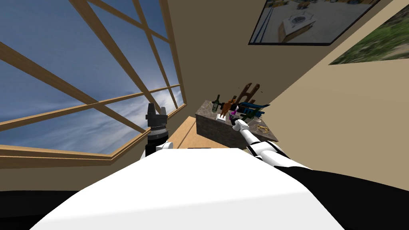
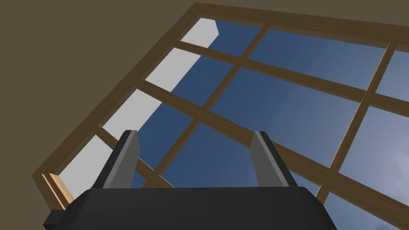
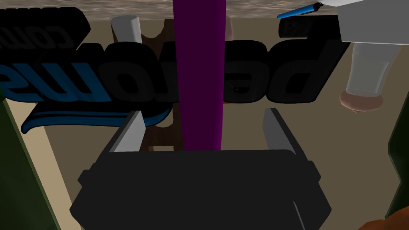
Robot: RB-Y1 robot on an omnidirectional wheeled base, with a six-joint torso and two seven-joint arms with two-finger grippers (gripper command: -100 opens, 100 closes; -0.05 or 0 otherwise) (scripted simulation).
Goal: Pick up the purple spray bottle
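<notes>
Right claw: spread wide, one blade on each side of the purple spray bottle, a gap showing on both sides.
Purple spray bottle: stands on the tabletop, close to the front edge and about midway along it.
Neighbours: brown horse figure just beside the bottle; black-and-blue lettered sign behind it; green bottle toward the left end.
Left claw: spread, raised by the window, well apart from the table.
</notes>
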